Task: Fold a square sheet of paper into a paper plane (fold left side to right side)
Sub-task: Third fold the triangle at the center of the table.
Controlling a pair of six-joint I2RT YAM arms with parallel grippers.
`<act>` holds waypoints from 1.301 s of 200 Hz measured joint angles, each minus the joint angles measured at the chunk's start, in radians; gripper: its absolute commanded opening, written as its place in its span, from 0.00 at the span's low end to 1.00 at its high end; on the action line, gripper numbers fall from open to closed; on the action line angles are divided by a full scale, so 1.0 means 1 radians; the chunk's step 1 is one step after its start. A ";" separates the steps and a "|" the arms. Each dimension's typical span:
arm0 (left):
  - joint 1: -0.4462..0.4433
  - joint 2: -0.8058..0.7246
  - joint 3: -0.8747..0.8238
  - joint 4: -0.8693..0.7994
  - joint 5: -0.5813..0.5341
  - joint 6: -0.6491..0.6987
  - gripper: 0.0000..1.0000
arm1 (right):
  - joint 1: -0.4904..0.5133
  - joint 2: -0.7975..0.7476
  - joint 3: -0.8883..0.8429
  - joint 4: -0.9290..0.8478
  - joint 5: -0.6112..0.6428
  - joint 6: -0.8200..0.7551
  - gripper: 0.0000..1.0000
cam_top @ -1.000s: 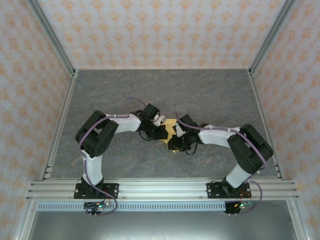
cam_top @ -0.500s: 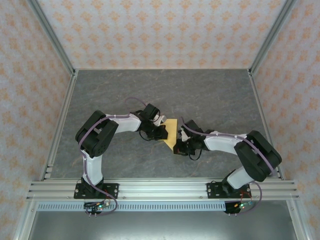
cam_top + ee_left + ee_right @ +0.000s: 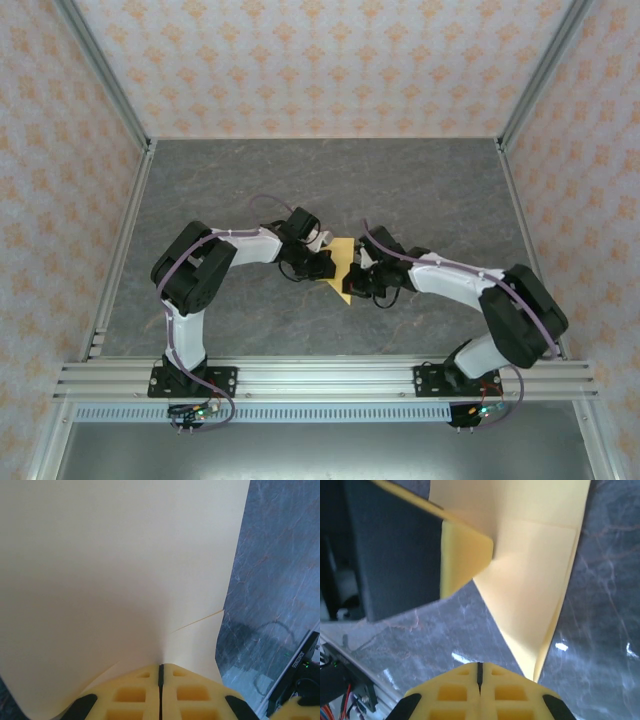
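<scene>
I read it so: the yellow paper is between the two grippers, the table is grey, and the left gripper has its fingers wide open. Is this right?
One point is wrong. The left gripper has its fingers closed, not wide open: the left wrist view shows the pads meeting, with the yellow paper pinched at their seam. The paper is between it and the right gripper, and the table is grey.

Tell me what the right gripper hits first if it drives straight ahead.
Most likely the square sheet of paper, whose folded point lies just ahead; depth is unclear.
</scene>
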 measured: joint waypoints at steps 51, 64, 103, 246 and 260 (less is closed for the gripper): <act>0.000 -0.002 0.000 0.000 -0.001 0.000 0.09 | 0.000 0.100 0.005 -0.004 0.027 0.011 0.00; 0.000 -0.003 0.000 0.000 -0.003 0.000 0.12 | 0.000 0.100 0.005 -0.005 0.031 0.011 0.00; -0.005 -0.075 -0.029 -0.013 -0.053 -0.001 0.10 | 0.000 0.100 0.005 -0.011 0.041 0.010 0.00; -0.091 -0.099 -0.085 0.037 -0.037 -0.064 0.00 | 0.009 0.115 0.028 -0.040 0.055 0.002 0.00; -0.092 -0.093 -0.085 0.050 -0.030 -0.064 0.00 | 0.009 0.118 0.032 -0.044 0.055 0.002 0.00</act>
